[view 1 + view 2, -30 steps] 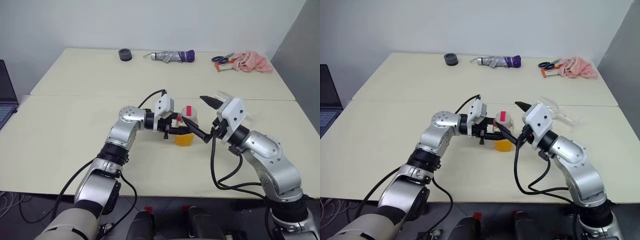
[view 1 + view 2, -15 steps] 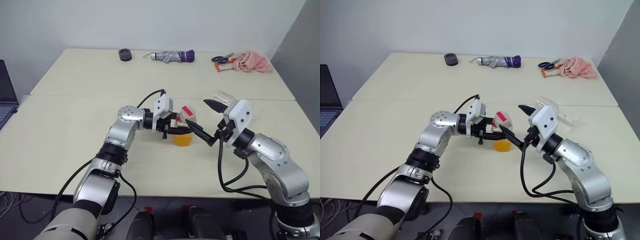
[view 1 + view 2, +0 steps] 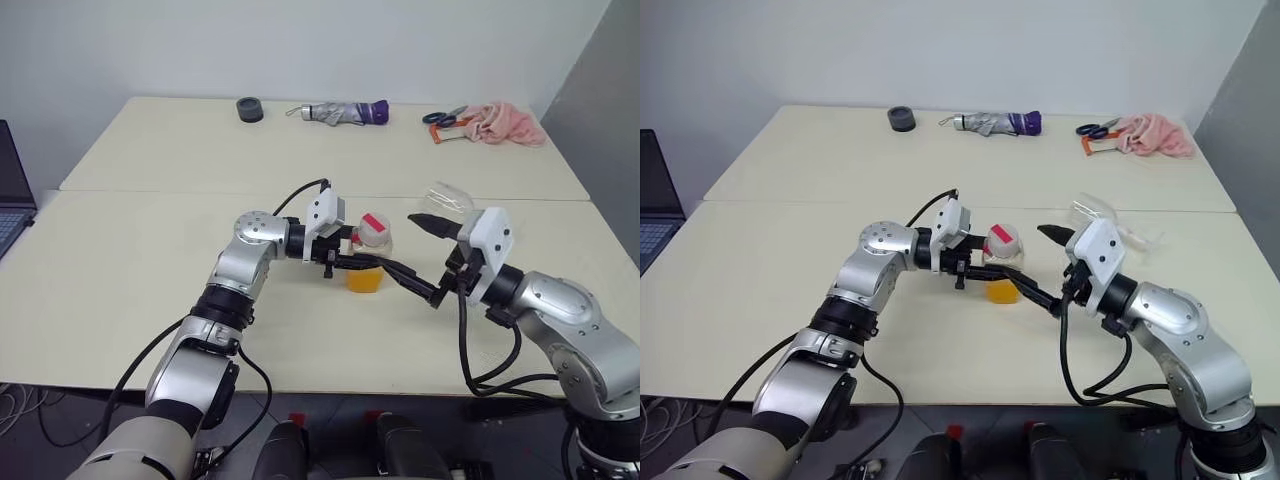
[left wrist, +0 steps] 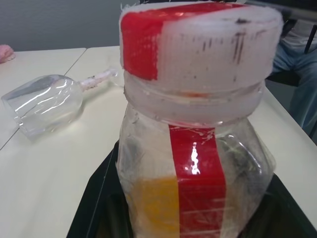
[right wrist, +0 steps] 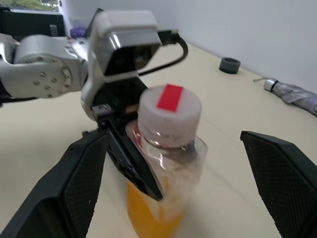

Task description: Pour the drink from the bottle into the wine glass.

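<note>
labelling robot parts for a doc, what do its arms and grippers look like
Both arms are silver-grey metal with rounded joint housings, black bands between segments and loose black cables. Each wrist carries a white boxy camera block. The left gripper and right gripper each have two tapered black fingers with textured inner pads.

Left fingers [image 3: 352, 262] clamped, right fingers [image 3: 425, 222] wide

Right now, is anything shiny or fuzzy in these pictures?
In the left wrist view, light glints white on the bottle and its red strip, and the tipped-over glass behind looks soft. In the right wrist view, the black fingers up close are sharp, while the cap looks fuzzier.
</note>
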Motion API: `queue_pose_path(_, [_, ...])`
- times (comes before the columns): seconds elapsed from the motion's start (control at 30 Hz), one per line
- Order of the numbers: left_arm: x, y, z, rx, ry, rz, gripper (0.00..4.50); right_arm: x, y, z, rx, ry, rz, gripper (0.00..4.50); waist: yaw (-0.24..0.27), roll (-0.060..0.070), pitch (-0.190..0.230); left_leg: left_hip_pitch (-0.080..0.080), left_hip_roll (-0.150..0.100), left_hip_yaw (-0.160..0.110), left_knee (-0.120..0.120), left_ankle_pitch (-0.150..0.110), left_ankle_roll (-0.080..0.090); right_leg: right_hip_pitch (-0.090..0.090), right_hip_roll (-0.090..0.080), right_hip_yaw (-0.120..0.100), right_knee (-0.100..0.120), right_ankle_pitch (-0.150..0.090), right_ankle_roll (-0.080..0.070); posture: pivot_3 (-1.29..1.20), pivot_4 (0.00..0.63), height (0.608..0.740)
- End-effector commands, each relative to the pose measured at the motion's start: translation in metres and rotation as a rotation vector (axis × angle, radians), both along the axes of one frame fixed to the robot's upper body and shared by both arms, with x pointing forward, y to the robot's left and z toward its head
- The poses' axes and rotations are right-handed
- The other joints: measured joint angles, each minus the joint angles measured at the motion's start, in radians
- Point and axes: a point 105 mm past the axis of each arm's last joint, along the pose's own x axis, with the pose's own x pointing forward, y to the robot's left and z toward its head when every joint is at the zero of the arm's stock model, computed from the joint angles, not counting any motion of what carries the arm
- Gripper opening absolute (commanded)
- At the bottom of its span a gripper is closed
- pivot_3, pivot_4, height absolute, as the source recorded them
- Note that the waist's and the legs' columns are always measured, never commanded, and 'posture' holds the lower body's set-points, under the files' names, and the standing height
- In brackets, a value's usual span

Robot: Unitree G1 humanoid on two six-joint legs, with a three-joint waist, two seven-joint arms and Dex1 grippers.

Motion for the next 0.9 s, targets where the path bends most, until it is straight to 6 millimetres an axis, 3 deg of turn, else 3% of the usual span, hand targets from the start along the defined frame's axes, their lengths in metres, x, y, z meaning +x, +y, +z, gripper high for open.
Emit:
queue_pose_path(0.03, [-0.001, -0.002, 0.015, -0.031, -0.054, -0.017, 1.82, -0.004, 0.019, 0.014, 0.002, -0.098, 0.021, 4.5, 0.0, 0.0, 0.0, 0.0, 0.0, 0.0, 0.0, 0.0, 0.0, 0.0, 0.0, 0.0, 0.0, 0.0, 0.0, 0.0, 0.15, 0.74])
queue_pose_path(0.23, [-0.001, -0.004, 0.015, -0.033, -0.056, -0.023, 1.82, 0.007, 0.031, 0.018, 0.018, -0.155, -0.008, 4.5, 0.004, 0.0, 0.0, 0.0, 0.0, 0.0, 0.0, 0.0, 0.0, 0.0, -0.001, 0.0, 0.0, 0.0, 0.0, 0.0, 0.15, 0.74])
queue_pose_path(0.9, [-0.002, -0.002, 0.014, -0.03, -0.054, -0.022, 1.82, 0.024, 0.002, 0.009, -0.001, -0.13, -0.135, 4.5, 0.004, 0.0, 0.0, 0.0, 0.0, 0.0, 0.0, 0.0, 0.0, 0.0, -0.001, 0.0, 0.0, 0.0, 0.0, 0.0, 0.15, 0.74])
